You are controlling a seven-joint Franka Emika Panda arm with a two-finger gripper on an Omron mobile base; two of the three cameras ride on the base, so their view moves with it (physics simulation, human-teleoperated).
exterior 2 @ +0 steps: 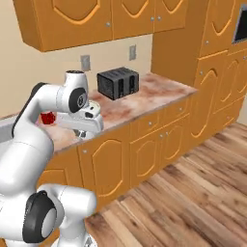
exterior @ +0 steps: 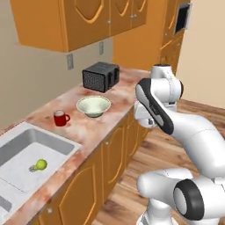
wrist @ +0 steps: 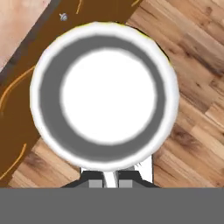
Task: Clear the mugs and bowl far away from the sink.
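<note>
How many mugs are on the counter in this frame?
1. A red mug stands on the counter between the sink and the bowl. From the right base view the arm partly covers it, so another could be hidden behind the arm.

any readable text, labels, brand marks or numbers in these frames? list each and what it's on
None: no legible words, numbers or signs in any view.
Toaster: plain black, no brand mark visible.
Red mug and bowl: plain surfaces, no print.
Wall outlets: blank plates.
Dark appliance panel set in the tall cabinet: too small to tell whether it carries any marking.
</note>
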